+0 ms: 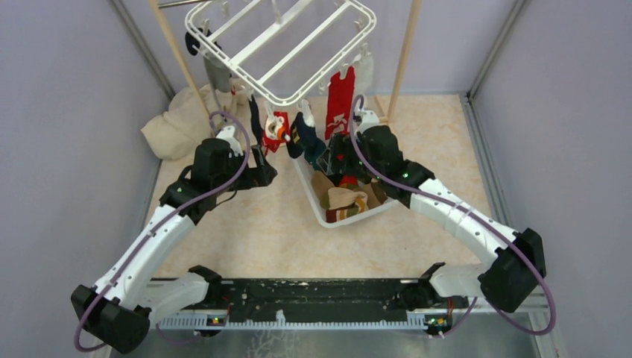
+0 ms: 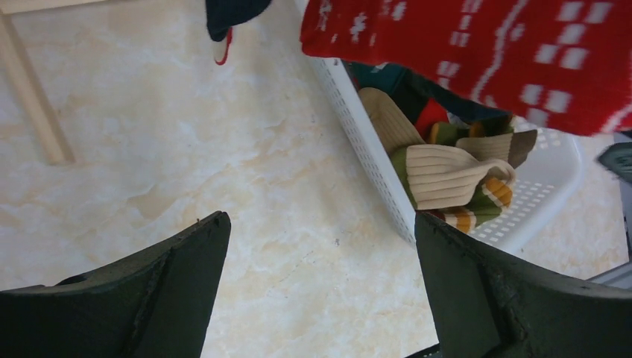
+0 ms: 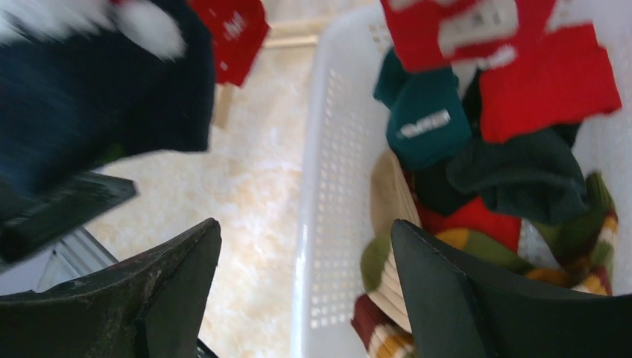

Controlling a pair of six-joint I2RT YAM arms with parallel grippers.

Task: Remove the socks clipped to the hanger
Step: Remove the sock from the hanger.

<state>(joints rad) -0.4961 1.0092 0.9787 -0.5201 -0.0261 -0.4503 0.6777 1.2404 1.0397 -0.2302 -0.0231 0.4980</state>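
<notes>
Overhead, the hanger (image 1: 287, 45) sits tilted between two wooden poles (image 1: 173, 48), with socks clipped along its near edge: a long red sock (image 1: 340, 101), a navy sock (image 1: 305, 140) and a small red patterned one beside it. Below them a white basket (image 1: 307, 195) holds loose socks, a ribbed beige one on top. A cream cloth heap (image 1: 179, 123) lies at the back left. Both arms reach forward, elbows bent. The left gripper (image 2: 320, 291) hangs beside the basket over the bare table (image 2: 223, 171). The right gripper (image 3: 305, 291) is above the basket's wall, just under the dangling socks. Both pairs of jaws are spread wide, holding nothing.
</notes>
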